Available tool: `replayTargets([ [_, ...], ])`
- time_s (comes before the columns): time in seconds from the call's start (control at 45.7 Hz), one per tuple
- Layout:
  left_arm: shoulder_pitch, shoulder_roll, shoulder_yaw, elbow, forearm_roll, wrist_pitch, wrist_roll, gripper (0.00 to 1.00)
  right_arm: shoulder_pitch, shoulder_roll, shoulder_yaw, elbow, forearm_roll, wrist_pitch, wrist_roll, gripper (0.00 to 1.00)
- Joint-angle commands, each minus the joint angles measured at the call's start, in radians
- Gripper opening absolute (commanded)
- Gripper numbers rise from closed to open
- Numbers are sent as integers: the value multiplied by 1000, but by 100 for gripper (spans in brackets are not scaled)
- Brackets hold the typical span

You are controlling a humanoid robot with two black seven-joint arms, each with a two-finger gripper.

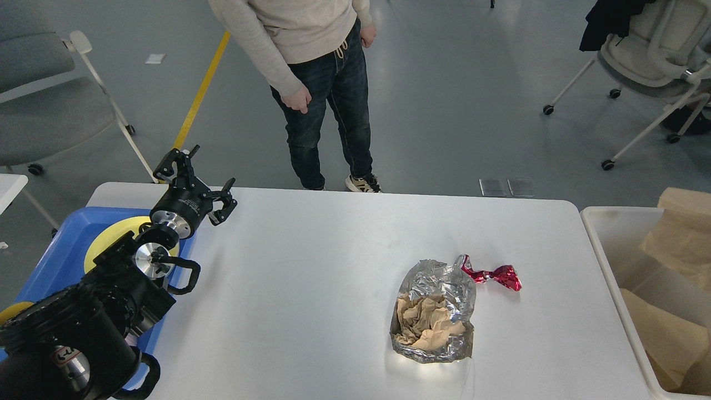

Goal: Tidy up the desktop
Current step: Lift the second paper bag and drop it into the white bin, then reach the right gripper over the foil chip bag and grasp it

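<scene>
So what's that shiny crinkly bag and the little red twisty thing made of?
The shiny bag looks like thin metal foil or foil-coated plastic: silvery, mirror-bright and full of sharp creases. The stuffing inside it looks like crumpled brown paper, dull and soft-folded. The red wrapper seems to be glossy metallic film, since it glints and holds its twist. All lie on the desktop, which looks smooth, matte white.

A single view from the robot's head looks forward and steeply down from close above the near edge of the desktop (pixel 311 289), which fills the lower frame. Grey floor spans the upper frame. The left arm enters at lower left.
</scene>
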Motion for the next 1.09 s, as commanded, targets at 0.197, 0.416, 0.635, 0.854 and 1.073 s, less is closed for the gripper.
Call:
replayTargets([
  [0.197,0,0,0,1,0,0,0,96,-158,103,0,-137,62,-17,1,100],
  [0.416,0,0,0,0,0,0,0,96,-18,120,-3,-120,60,0,4,100],
  [0.635,0,0,0,1,0,0,0,96,190,284,-90,-117,34,15,1,100],
  [0.854,0,0,0,1,0,0,0,96,436,413,-290,47,22,80,-11,100],
  [1.073,0,0,0,1,0,0,0,96,707,468,-451,413,24,209,-10,100],
])
